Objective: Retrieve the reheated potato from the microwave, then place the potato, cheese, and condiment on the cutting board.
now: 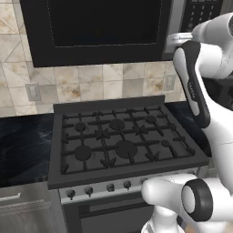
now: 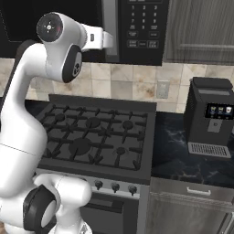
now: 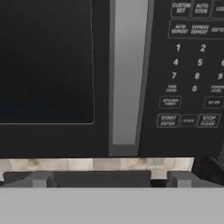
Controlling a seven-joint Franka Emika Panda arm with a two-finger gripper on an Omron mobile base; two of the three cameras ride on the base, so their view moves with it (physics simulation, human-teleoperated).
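The big black microwave (image 1: pixel 95 27) hangs above the stove (image 1: pixel 120 141), its door is shut, and it looks heavy and stiff. The long grey handle (image 3: pixel 127 74) beside the buttons looks like the best place to grab. The gripper (image 3: pixel 109 178) is right in front of that handle, wide open and holding nothing. I think the potato is inside, behind the dark glass, so I cannot see it.

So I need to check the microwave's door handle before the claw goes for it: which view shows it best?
The hand view: the grey vertical handle stands close and head-on, between the dark glass and the keypad. The right base view shows part of it beside the arm; the left base view shows a strip above the arm.
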